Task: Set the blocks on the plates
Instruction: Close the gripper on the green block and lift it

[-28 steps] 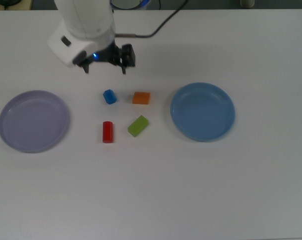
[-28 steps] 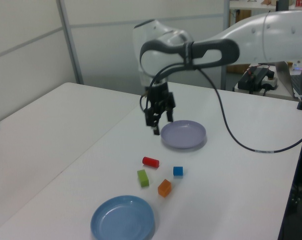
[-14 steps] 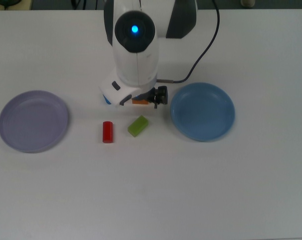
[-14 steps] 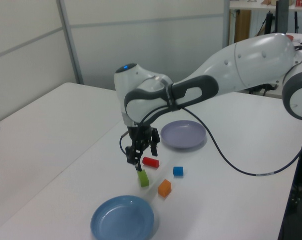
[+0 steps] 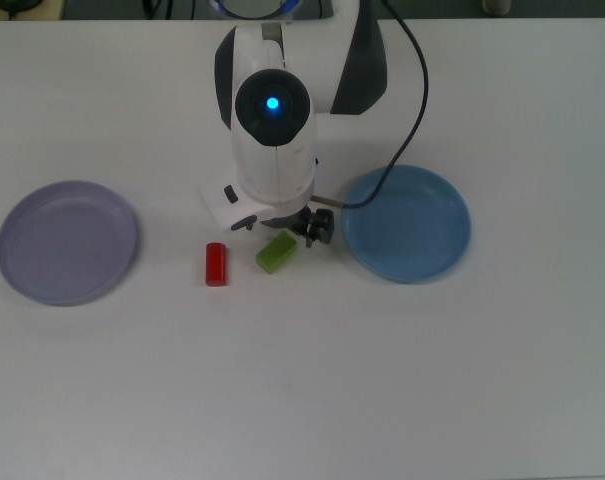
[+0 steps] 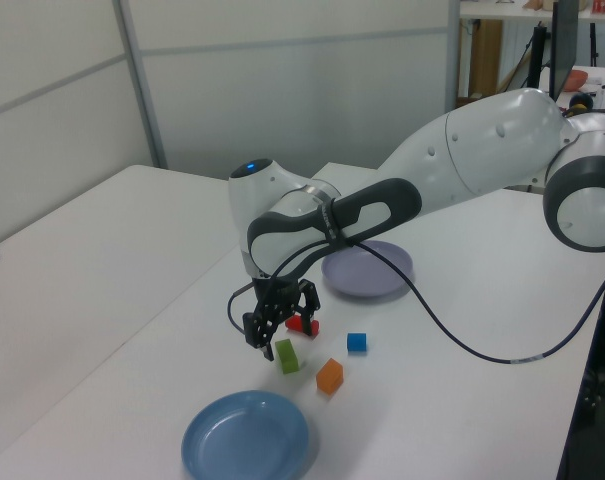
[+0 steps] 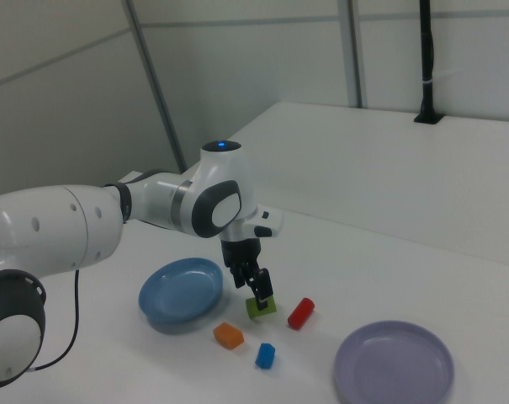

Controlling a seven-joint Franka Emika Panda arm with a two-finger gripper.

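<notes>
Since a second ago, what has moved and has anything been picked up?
The gripper came from beside the lavender plate across the blocks and down, and now sits just above the green block. Nothing has been lifted. The red cylinder, blue block, orange block and blue plate have not shifted.

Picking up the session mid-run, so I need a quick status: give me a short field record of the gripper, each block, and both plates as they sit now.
gripper: open, low over the green block
green block: on the table, not on a plate
red cylinder: lying on the table
orange block: on the table
blue block: on the table
lavender plate: holds no block
blue plate: holds no block
blocks placed: none of four
</notes>
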